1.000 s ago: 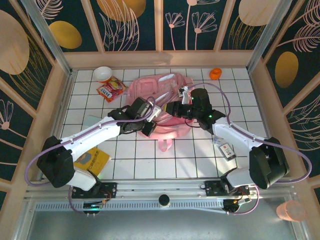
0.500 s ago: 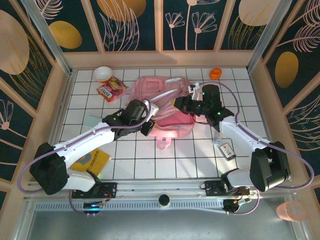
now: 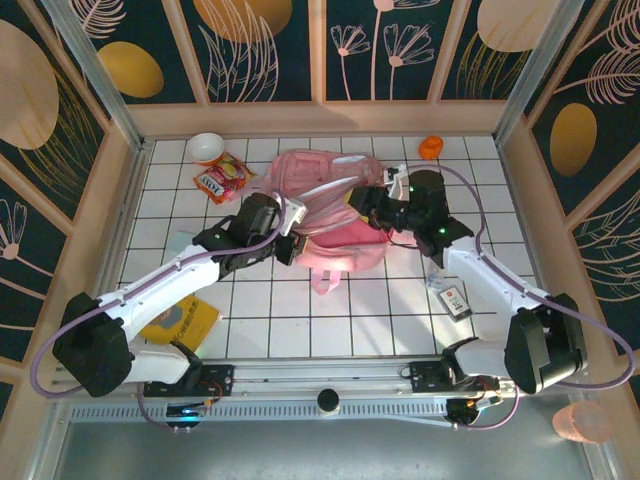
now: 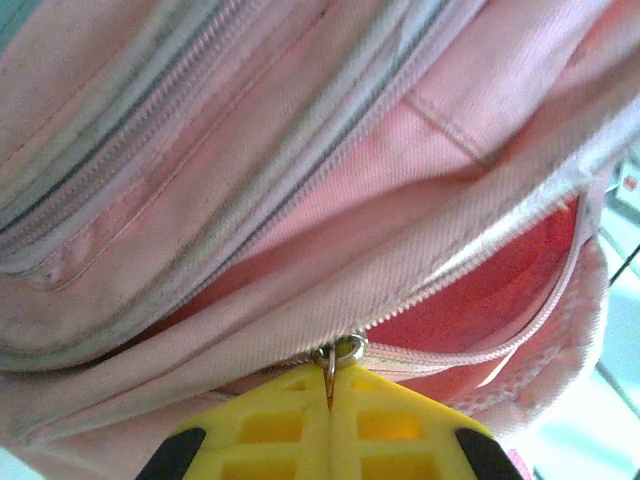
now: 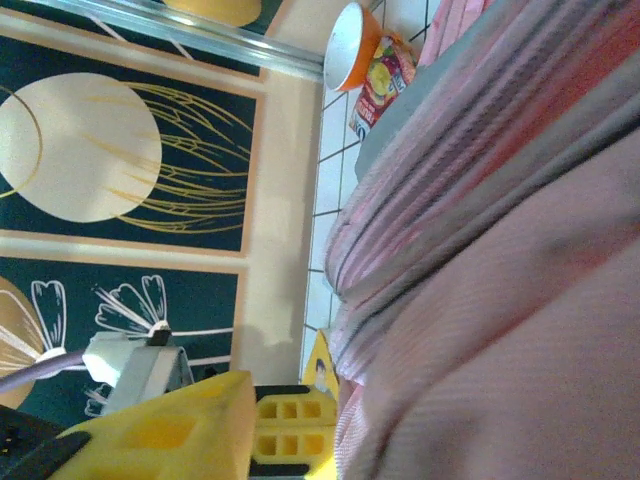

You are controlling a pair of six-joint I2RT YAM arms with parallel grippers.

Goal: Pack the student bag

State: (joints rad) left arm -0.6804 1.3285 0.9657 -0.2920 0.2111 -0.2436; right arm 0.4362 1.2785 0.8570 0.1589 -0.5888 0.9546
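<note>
The student bag (image 3: 322,190) is a big pink backpack lying mid-table toward the back wall. My left gripper (image 3: 288,238) is at its near left side. In the left wrist view its yellow fingers (image 4: 270,425) are shut on the metal zipper pull (image 4: 340,358) of a pocket that gapes partly open, showing a red-pink lining (image 4: 490,295). My right gripper (image 3: 367,206) is at the bag's right side. In the right wrist view its jaws (image 5: 245,432) stand open, with pink bag fabric (image 5: 500,300) bulging against the far finger.
A white and orange bowl (image 3: 205,148) and a red snack packet (image 3: 222,179) lie at the back left, and an orange object (image 3: 431,147) at the back right. A yellow book (image 3: 185,322) lies near left, a small card (image 3: 453,298) near right. Wooden walls ring the tiled table.
My right gripper has shifted back and to the right, and its jaws have opened. My left gripper has drawn the zipper pull slightly up. The bag has slid a little toward the back.
</note>
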